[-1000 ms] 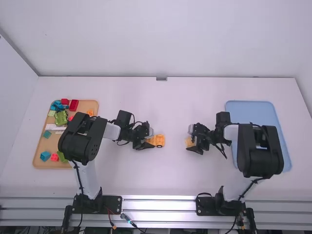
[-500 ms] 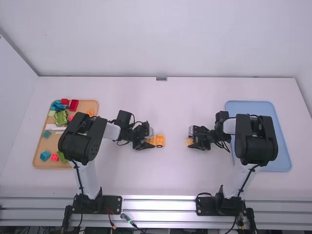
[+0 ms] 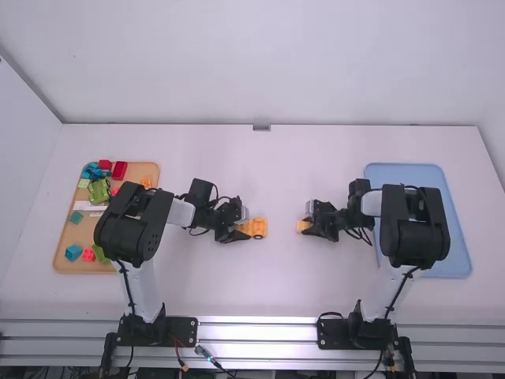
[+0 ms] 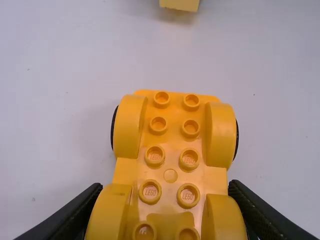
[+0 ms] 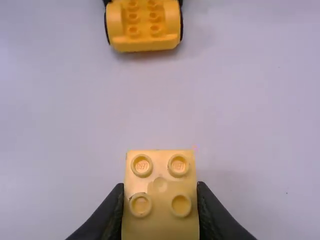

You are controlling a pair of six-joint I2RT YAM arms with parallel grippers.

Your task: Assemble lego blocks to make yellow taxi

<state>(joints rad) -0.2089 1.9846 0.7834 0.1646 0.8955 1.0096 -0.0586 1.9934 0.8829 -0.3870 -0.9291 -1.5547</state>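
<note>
Smooth white table [image 3: 276, 288]. Left of the middle, we see the left gripper [image 3: 240, 234] clasping a glossy yellow plastic chassis [image 4: 170, 162] by its flanks: rounded fenders, dark tyres, paired round studs. To its right, apart, the right gripper [image 3: 306, 227] pinches a squarish yellow brick [image 5: 160, 186], four ring-like studs on top. We note a flat tan tray [image 3: 144, 169] at left, bearing green, red and blue pieces; at right, a blue tray [image 3: 404, 177], corners rounded.
</note>
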